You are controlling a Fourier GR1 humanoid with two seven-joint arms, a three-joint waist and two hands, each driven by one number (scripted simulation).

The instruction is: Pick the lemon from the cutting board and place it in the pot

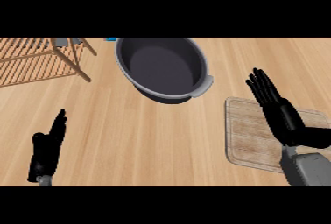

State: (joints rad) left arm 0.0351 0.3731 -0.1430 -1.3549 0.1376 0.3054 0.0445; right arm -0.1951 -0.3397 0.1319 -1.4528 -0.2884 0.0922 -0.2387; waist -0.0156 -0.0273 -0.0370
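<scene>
Over board [249,135], right side: right hand [284,120], fingers straight, holding nothing. Lemon: not visible; perhaps hidden beneath that hand. Pot [161,70], upper centre, no lemon inside. Left hand [47,148], lower left, open, resting. I'd descend slowly and curl round the lemon before lifting.

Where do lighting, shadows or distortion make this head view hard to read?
Head view: light falls evenly on the wooden counter, no glare; the dark grey round pot looks stretched into an oval, its inside dark; the black right hand, open above the pale wooden cutting board, casts no clear shadow, so its height is hard to judge; the black left hand rests open at lower left.
</scene>
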